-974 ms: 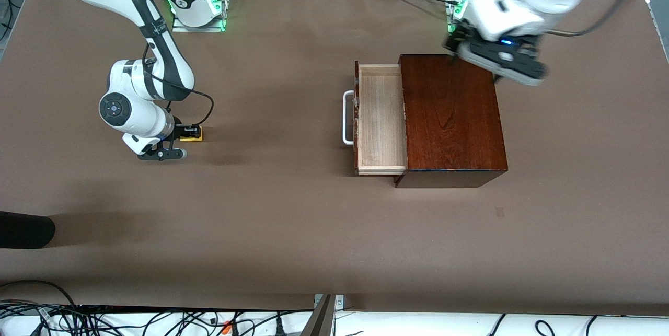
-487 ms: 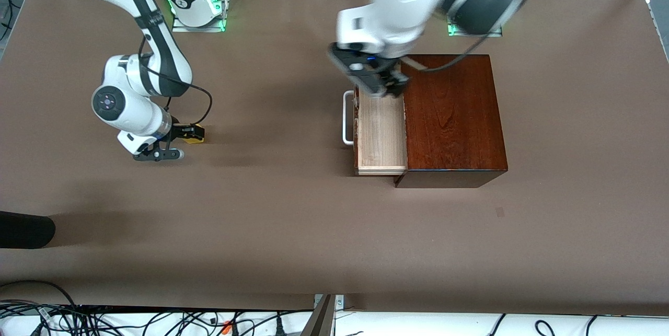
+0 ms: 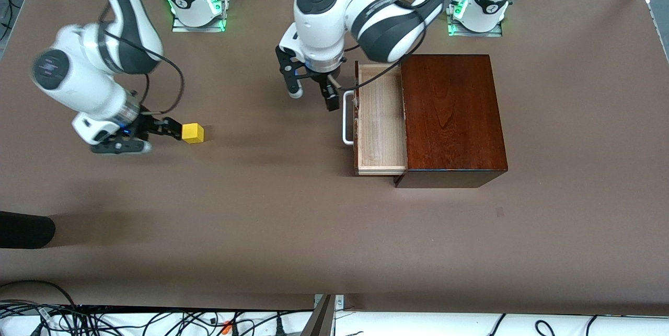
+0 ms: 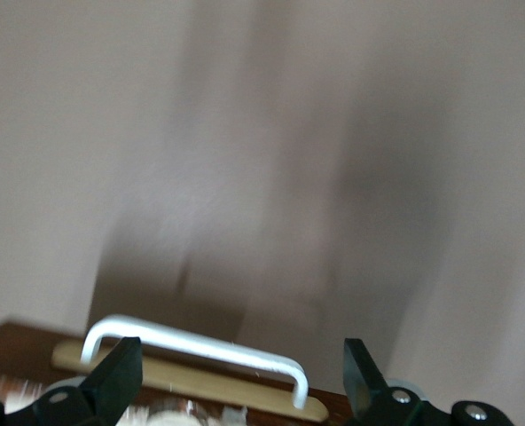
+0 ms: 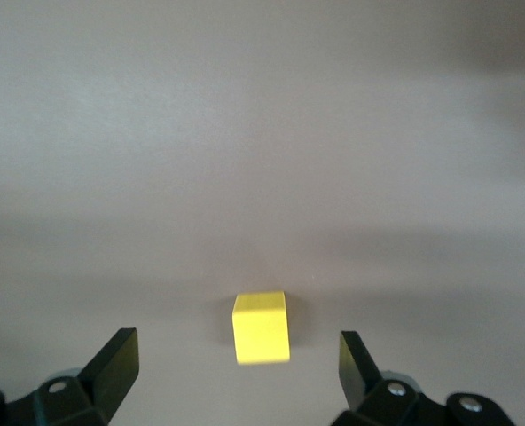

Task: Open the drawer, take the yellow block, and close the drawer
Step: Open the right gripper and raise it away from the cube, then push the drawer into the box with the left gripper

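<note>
The drawer [image 3: 381, 116] of the dark wooden box [image 3: 452, 116] stands pulled out, and its pale interior shows nothing inside. Its white handle [image 3: 347, 119] also shows in the left wrist view [image 4: 191, 351]. My left gripper [image 3: 313, 96] is open and empty over the table in front of the drawer, by the handle's farther end; in the left wrist view [image 4: 240, 390] the handle lies just ahead of the fingertips. The yellow block [image 3: 193, 132] sits free on the table toward the right arm's end. My right gripper [image 3: 170, 131] is open high above it, not touching; the right wrist view [image 5: 236, 373] shows the block [image 5: 261, 327] well beyond the fingers.
A black object [image 3: 26, 229] lies at the table's edge toward the right arm's end, nearer the front camera. Cables [image 3: 104, 320] run along the near edge. Bare brown table lies between the block and the drawer.
My left arm swung from over the box to in front of the drawer, beside the handle. My right gripper drew back from the block, which now stands free on the table.
</note>
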Robot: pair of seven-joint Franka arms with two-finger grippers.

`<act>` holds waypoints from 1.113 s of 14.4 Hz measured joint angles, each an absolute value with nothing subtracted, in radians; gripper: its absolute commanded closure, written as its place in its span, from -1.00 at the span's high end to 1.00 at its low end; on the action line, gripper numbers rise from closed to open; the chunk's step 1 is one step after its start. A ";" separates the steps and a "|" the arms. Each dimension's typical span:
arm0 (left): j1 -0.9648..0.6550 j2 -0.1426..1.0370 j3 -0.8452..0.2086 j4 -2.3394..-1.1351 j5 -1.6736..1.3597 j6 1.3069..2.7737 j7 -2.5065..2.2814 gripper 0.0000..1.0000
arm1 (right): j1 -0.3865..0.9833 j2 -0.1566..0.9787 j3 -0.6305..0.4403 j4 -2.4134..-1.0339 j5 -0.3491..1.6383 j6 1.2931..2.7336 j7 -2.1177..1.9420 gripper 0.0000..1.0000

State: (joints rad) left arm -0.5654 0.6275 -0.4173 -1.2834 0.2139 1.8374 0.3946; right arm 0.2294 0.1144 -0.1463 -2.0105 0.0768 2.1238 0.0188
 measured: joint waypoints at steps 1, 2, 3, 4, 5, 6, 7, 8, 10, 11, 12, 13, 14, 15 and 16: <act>-0.569 0.650 -0.417 -1.275 0.234 1.845 0.484 1.00 | 0.223 0.094 -0.147 -1.961 0.075 2.044 0.019 1.00; -0.569 0.668 -0.416 -1.269 0.264 1.854 0.566 1.00 | 0.219 0.076 -0.149 -1.910 0.072 1.968 0.019 1.00; -0.569 0.682 -0.416 -1.266 0.294 1.858 0.623 1.00 | 0.216 0.059 -0.150 -1.861 0.068 1.897 0.019 1.00; -0.569 0.692 -0.416 -1.265 0.314 1.859 0.652 1.00 | 0.213 0.044 -0.150 -1.815 0.065 1.832 0.019 1.00; -0.569 0.699 -0.416 -1.265 0.324 1.859 0.662 1.00 | 0.211 0.032 -0.151 -1.770 0.063 1.771 0.019 1.00; -0.570 0.704 -0.416 -1.265 0.329 1.857 0.663 1.00 | 0.210 0.024 -0.155 -1.726 0.062 1.714 0.019 1.00; -0.570 0.707 -0.416 -1.265 0.333 1.845 0.663 1.00 | 0.209 0.019 -0.158 -1.680 0.062 1.656 0.019 1.00; -0.570 0.709 -0.414 -1.265 0.335 1.824 0.663 1.00 | 0.209 0.016 -0.160 -1.637 0.062 1.606 0.019 1.00; -0.571 0.710 -0.404 -1.265 0.337 1.780 0.663 1.00 | 0.207 0.016 -0.163 -1.560 0.061 1.524 0.019 1.00; -0.571 0.712 -0.401 -1.266 0.337 1.759 0.663 1.00 | 0.207 0.017 -0.165 -1.527 0.061 1.495 0.018 1.00; -0.571 0.714 -0.400 -1.267 0.337 1.746 0.663 1.00 | 0.207 0.018 -0.165 -1.502 0.061 1.477 0.018 1.00; -0.571 0.715 -0.398 -1.270 0.337 1.738 0.663 1.00 | 0.207 0.018 -0.165 -1.486 0.061 1.468 0.018 1.00; -0.571 0.717 -0.397 -1.278 0.337 1.731 0.661 1.00 | 0.206 0.020 -0.165 -1.479 0.061 1.465 0.018 1.00; -0.571 0.718 -0.397 -1.289 0.337 1.725 0.659 1.00 | 0.206 0.023 -0.165 -1.477 0.059 1.464 0.018 1.00; -0.571 0.720 -0.397 -1.299 0.337 1.722 0.656 1.00 | 0.206 0.027 -0.165 -1.477 0.052 1.465 0.018 1.00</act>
State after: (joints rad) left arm -0.5707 0.7205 -0.3968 -1.2987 0.3368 1.7221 0.6564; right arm 0.2064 0.0268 -0.1650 -1.4765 0.0523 1.4646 0.0183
